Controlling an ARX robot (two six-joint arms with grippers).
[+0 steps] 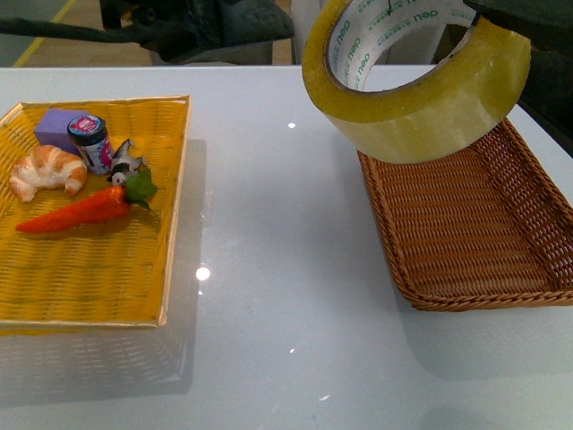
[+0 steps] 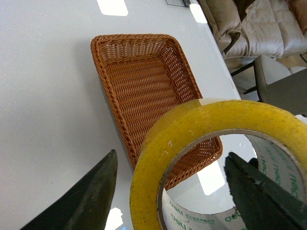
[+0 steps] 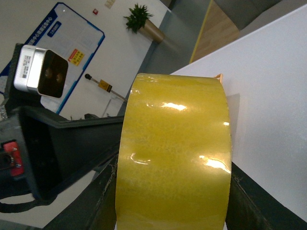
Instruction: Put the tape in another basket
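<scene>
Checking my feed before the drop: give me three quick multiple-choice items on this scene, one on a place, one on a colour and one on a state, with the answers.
1. Where is the tape?
A) beside a carrot
B) flat on the table
C) up in the air by the brown basket

2. What colour is the block in the yellow basket?
A) green
B) purple
C) red

3. The right gripper is:
A) open and empty
B) shut on the tape
C) shut on a jar

Answers:
1 C: the front view shows the tape raised, overlapping the brown basket's far end.
2 B: the block at the yellow basket's far side is plainly purple.
3 B: in the right wrist view the tape sits tight between the gripper's fingers.
</scene>
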